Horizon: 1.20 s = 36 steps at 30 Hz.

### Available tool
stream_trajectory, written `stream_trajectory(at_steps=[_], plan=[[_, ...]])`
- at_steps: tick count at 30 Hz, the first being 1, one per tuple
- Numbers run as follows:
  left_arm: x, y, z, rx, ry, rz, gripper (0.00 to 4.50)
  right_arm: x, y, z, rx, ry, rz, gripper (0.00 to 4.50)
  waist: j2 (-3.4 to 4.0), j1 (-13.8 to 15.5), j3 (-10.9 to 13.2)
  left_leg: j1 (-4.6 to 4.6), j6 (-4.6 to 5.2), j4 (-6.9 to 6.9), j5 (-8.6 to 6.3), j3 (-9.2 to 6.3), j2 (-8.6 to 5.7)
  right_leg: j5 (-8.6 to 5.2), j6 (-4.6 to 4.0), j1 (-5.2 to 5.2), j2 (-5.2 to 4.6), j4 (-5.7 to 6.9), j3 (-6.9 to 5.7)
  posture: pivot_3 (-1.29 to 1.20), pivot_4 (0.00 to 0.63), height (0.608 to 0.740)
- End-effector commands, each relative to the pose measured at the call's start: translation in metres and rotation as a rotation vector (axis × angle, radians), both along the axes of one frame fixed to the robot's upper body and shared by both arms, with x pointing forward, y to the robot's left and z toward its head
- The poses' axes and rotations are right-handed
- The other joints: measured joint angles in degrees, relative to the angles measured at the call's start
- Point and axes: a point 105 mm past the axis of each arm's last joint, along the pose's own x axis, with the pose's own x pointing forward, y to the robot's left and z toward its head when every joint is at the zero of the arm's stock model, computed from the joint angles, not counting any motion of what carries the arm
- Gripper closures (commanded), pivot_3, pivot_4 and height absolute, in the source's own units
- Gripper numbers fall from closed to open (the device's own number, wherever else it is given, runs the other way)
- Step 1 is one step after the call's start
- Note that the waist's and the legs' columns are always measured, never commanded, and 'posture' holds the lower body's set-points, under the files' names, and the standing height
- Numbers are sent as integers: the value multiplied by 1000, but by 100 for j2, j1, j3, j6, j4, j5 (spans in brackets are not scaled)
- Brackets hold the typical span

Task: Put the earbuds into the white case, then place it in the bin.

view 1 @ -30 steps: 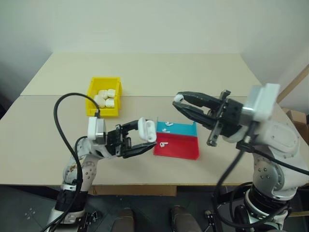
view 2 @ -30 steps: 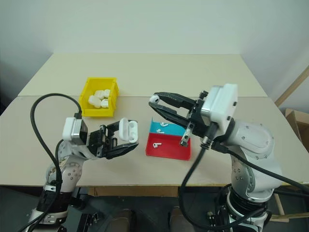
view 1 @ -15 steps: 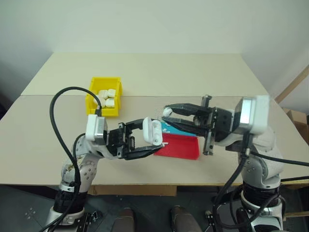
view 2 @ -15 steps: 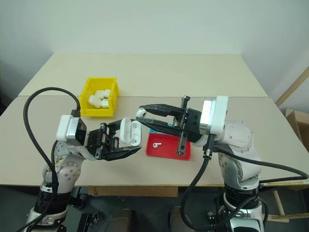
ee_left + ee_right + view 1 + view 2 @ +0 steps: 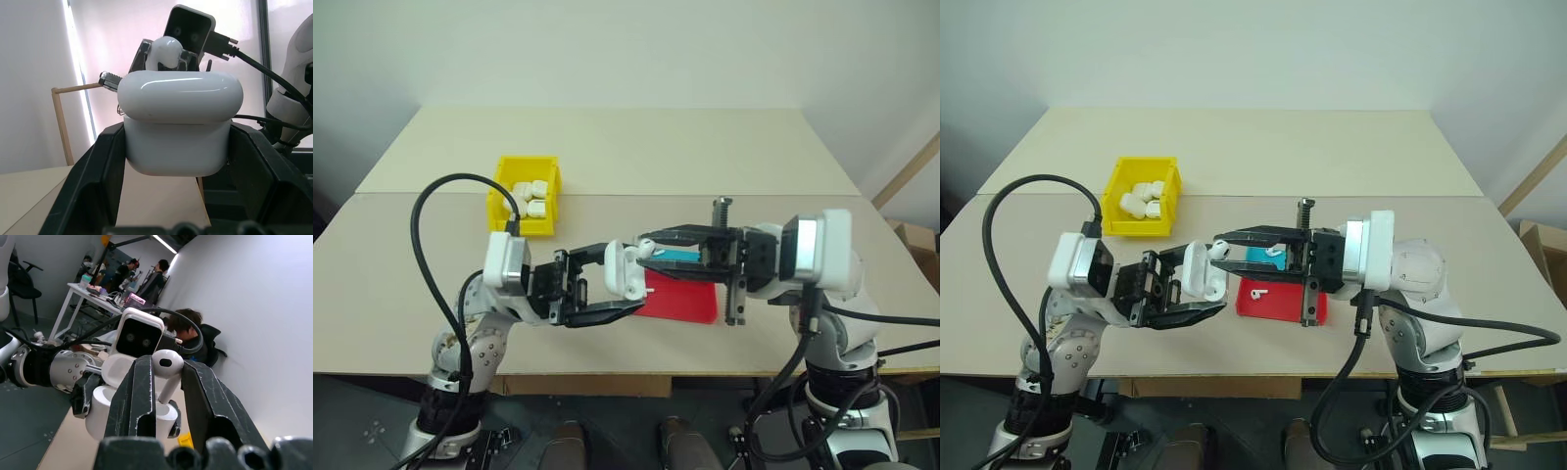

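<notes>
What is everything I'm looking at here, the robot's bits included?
Table: one, beige, under everything.
Bin: one, yellow, far left of table, several white cases inside.
Tray: one, red and teal, table centre.
Earbuds on tray: three, white, one on the red half, two on the teal half.
White case: one, lid open, held above the table.
Held earbud: one, white, just above the open case.
People: several, in the room behind.
Left gripper: black, shut on the case.
Right gripper: black, pinching the held earbud.
</notes>
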Motion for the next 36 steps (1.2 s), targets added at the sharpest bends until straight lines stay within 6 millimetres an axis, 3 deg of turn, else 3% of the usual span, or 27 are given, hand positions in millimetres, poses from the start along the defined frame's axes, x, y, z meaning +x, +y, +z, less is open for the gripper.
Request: stream_trajectory(at_steps=[1,11,22,36], plan=[[-7,1,20,-22,-50,-16,1698,-4,1,4,-2,-65,6,3867,0,0,0,1,0,0,0,0,0,0,0,0,0,0,1,0,150,740],[-5,4,33,-19,-42,-24,1698,-3,4,10,18,-109,2,3867,0,0,1,0,0,0,0,0,0,0,0,-1,0,0,0,0,150,740],[-8,-2,13,-18,-28,-44,1698,9,7,14,12,-142,-29,3867,1,-3,1,0,0,0,0,1,0,0,-1,-2,0,1,1,0,150,740],[-7,0,6,-20,-38,-35,1698,4,7,8,-38,-144,12,3867,1,4,1,-1,0,0,0,1,0,0,-1,-1,0,-1,1,0,150,740]])
